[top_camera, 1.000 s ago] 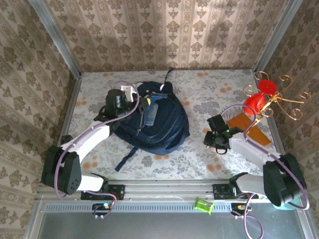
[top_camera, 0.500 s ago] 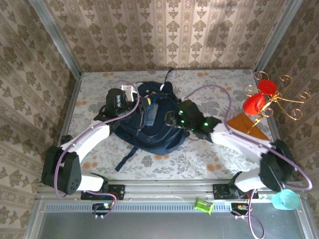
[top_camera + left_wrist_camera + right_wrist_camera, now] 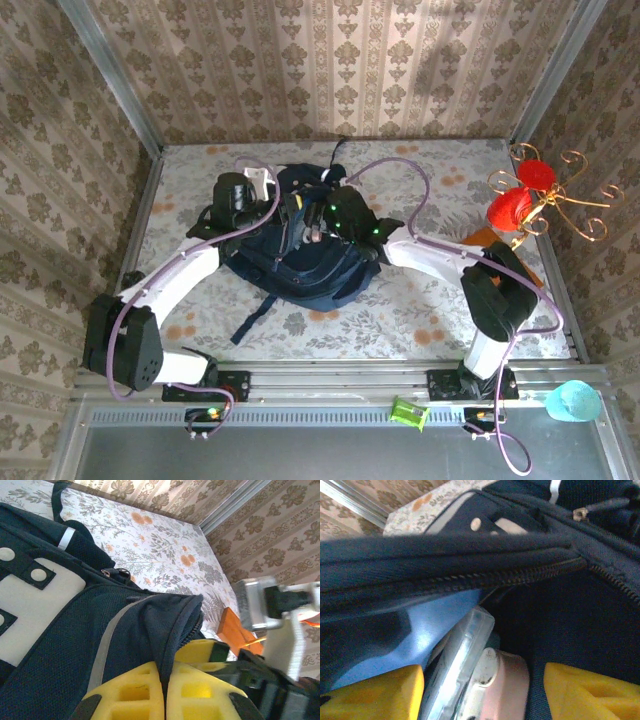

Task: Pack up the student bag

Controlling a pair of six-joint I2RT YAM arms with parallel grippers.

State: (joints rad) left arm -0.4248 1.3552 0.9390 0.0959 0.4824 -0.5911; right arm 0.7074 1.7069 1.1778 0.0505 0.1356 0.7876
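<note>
Top view: the student bag (image 3: 300, 270) lies mid-frame on the table (image 3: 420, 310).

Left wrist view: at bottom centre, the left gripper (image 3: 164, 682) is pinched tight on a fold of the bag's navy fabric.

Right wrist view: the right gripper (image 3: 485, 695) is spread wide inside the bag's unzipped mouth. A clear case (image 3: 455, 670) and a pinkish item (image 3: 500, 685) sit between its fingers, and it grips neither.

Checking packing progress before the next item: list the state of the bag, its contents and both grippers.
student bag, main compartment unzipped, mouth lifted open.
left gripper, shut on the bag's opening edge.
right gripper, open, down in the bag's mouth.
pink item, in the bag between the open jaws, apparently loose.
clear case, in the bag beside the pink item.
</note>
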